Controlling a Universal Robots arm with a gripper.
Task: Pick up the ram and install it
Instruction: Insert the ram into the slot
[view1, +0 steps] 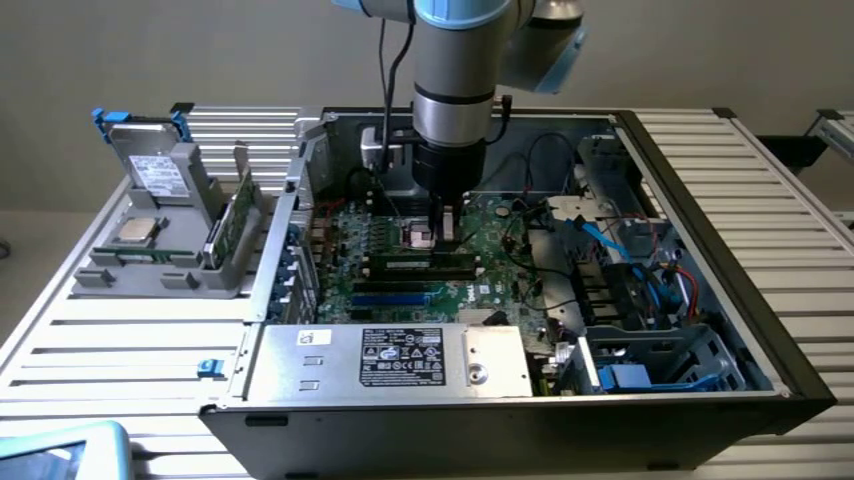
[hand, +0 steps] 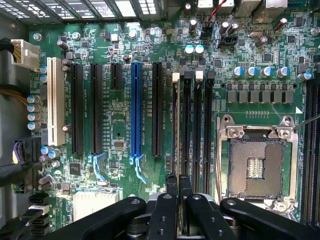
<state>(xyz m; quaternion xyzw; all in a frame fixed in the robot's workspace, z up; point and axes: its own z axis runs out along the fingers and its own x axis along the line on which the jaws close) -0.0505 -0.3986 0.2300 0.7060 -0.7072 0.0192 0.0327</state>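
- PC case lies open on a slatted table. The arm reaches straight down into its middle.
- Motherboard covers the case floor, and the work is over its centre.
- Grey holder sits outside the case on the exterior view's left, well apart from the pincer. A green board stands upright in it; we can't tell what it is.
- CPU socket is bare, on the far side of the memory slots. The long blue slot is on their near side.
- Ram shows to us edge-on as a thin strip over the memory slot nearest the blue slot.
  - Its long axis lies along that slot, i.e. left-right in the exterior view and parallel w/ the blue slot.
  - We can't tell if it's seated or just resting on the slot mouth.
- Pincer is directly above the ram. Its fingers are drawn nearly together, one on each flat face.
  - We judge it clamped on the ram's top edge.
  - The strip runs straight out from between the tips, so grip and slot look in line.
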